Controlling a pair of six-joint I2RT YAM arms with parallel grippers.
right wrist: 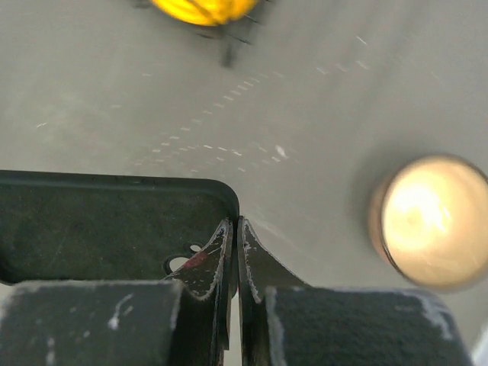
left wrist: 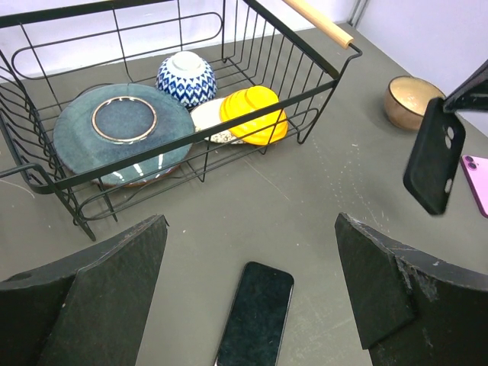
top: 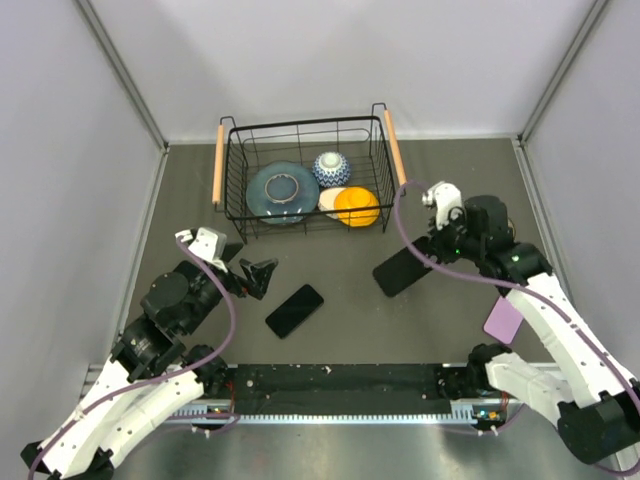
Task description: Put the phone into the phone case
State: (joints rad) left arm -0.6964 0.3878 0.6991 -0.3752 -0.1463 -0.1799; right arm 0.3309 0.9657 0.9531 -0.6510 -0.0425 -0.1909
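The phone [top: 294,310] is a glossy black slab lying flat on the dark table, left of centre. In the left wrist view the phone [left wrist: 255,316] lies just below and between my left gripper's [left wrist: 252,221] wide-open fingers, untouched. My left gripper [top: 257,277] hovers just left of it. The matte black phone case [top: 403,270] hangs tilted above the table, right of centre. My right gripper [top: 432,250] is shut on its edge near the camera opening. The right wrist view shows the case [right wrist: 107,221] pinched at its corner by the right gripper [right wrist: 238,223]. The case [left wrist: 435,156] also shows lifted in the left wrist view.
A black wire basket [top: 300,125] with wooden handles stands at the back, holding a blue plate [top: 282,190], a patterned bowl [top: 331,168] and a yellow dish [top: 357,206]. A purple phone [top: 503,320] lies at the right. A tan bowl [left wrist: 408,99] sits right of the basket.
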